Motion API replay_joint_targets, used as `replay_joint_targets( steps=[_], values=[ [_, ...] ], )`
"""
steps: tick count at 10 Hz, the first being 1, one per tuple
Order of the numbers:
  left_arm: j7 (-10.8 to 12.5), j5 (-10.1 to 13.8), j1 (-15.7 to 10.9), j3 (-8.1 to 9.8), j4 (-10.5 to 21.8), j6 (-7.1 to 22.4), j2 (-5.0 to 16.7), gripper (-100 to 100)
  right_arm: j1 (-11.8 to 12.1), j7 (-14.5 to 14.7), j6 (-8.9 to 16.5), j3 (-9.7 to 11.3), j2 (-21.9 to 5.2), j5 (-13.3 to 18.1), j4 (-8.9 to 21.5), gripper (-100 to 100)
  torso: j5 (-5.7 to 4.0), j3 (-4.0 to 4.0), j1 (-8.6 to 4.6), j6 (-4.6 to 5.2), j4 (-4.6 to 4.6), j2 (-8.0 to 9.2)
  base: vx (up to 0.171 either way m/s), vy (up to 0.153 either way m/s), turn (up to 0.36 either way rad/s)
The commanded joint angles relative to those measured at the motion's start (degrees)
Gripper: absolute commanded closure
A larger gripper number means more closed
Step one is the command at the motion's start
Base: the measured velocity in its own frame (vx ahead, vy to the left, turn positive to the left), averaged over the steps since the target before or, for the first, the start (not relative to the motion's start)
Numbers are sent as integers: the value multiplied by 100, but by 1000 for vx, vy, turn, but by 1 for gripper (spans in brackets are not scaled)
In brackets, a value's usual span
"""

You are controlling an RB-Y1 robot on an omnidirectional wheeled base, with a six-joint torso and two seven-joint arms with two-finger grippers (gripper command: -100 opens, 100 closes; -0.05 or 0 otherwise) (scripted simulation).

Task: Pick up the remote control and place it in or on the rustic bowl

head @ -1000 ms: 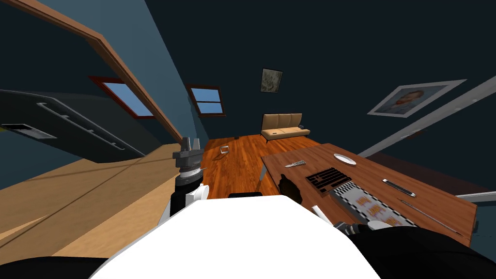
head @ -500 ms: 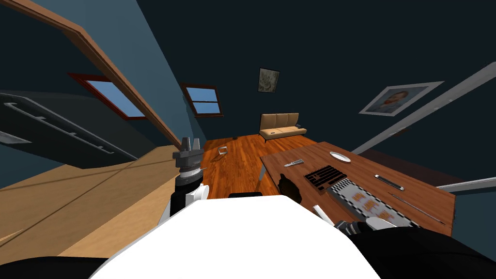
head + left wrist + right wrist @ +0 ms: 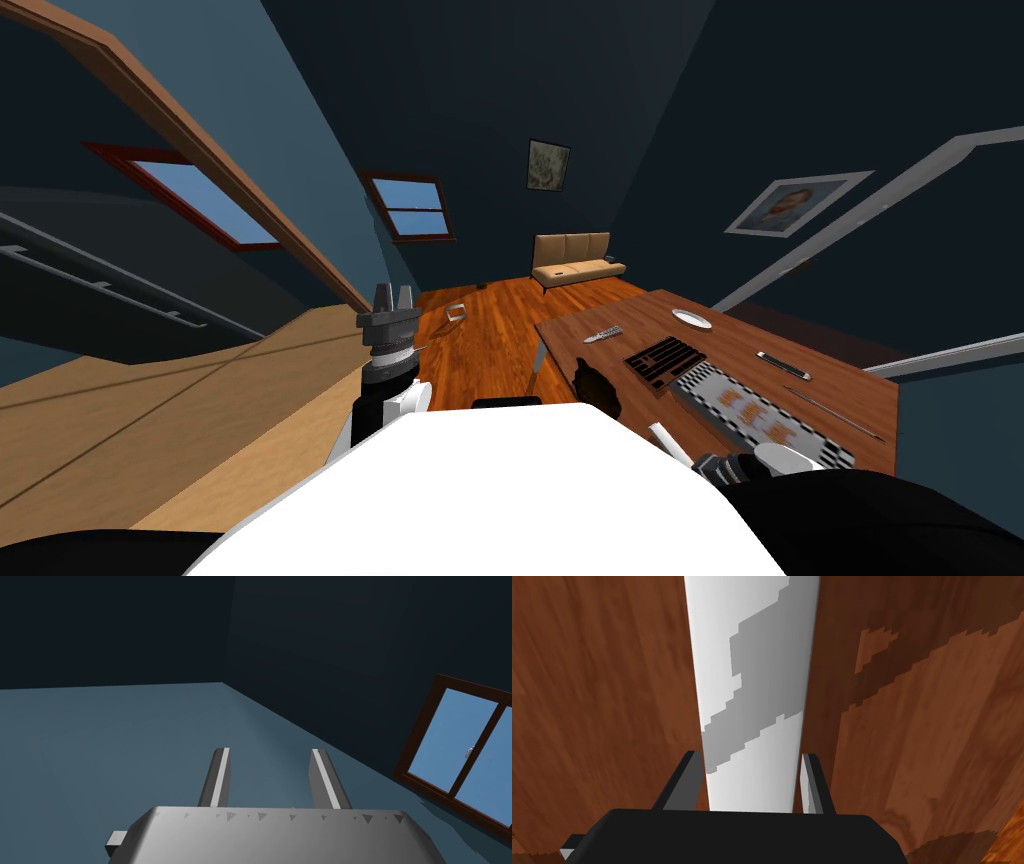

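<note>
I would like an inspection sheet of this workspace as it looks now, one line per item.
Surface: brown wooden table, on my right.
Job's things: white and grey remote control between the right jaws; dark rounded thing at the table's near edge, maybe the bowl, I cannot tell.
Clutter: white plate, knife, black slotted slab, patterned strip, slim dark bar.
Grippers: right gripper shut on the remote control; left gripper open, empty.
Cables: nothing seen.
Surroundings: sofa, wooden floor.
</note>
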Motion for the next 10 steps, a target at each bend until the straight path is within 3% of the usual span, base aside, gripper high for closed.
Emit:
replay_joint_targets(
  steps=[1, 2, 4, 5, 7, 10],
  values=[
    [0, 0, 0, 0, 0, 0, 0, 0, 0, 0, 0, 0, 0, 0, 0, 0, 0, 0, 0, 0, 0, 0, 0, 0, 0],
    [0, 0, 0, 0, 0, 0, 0, 0, -8, -35, -57, -82, -286, 22, 52, 100, 0, 0, -1, -1, 0, 0, -38, 107, 6],
    [0, 0, -1, -1, 0, 0, -1, 0, -8, -35, -57, -82, -292, 22, 52, 100, 14, 10, 51, -1, 5, 17, -34, 102, -6],
    [0, 0, 0, -1, 0, 0, -1, 0, -49, -119, -135, -157, -524, 80, 110, 100, 14, 9, 41, -1, 4, 14, -26, 119, 36],
    [0, 0, -1, -1, 0, 0, -1, 0, -153, -309, -274, -244, -730, 204, 191, 100, 26, 10, 68, -11, 8, 13, -38, 146, 81],
    [0, 0, 0, -1, 0, 0, -1, 0, -282, -541, -429, -308, -821, 350, 255, 100, 25, 7, 60, -7, 6, 8, -11, 93, 68]
  ],
)
